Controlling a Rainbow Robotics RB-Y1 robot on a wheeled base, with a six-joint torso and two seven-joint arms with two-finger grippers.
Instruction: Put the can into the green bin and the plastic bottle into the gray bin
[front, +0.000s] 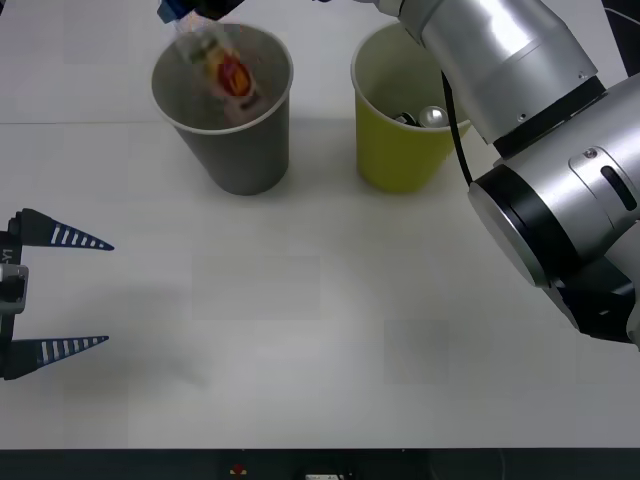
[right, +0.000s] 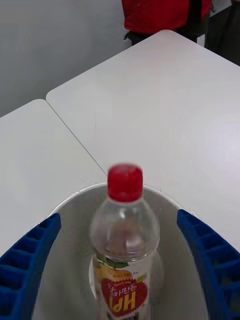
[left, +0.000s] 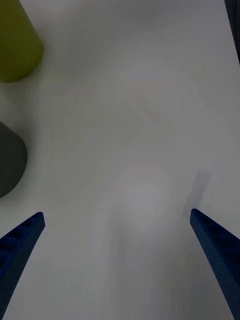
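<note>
I see my right gripper (right: 120, 265) open above the gray bin (front: 225, 150), its fingers spread wide on either side of the plastic bottle (right: 125, 245), which is free of them and inside the bin's mouth. The can (front: 425, 117) lies in the green bin (front: 400, 150). My left gripper (front: 85, 292) hangs open over bare table (front: 300, 330), at the left side.

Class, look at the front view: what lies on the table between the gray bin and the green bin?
Nothing: the front view shows only bare white table between the gray bin and the green bin.
</note>
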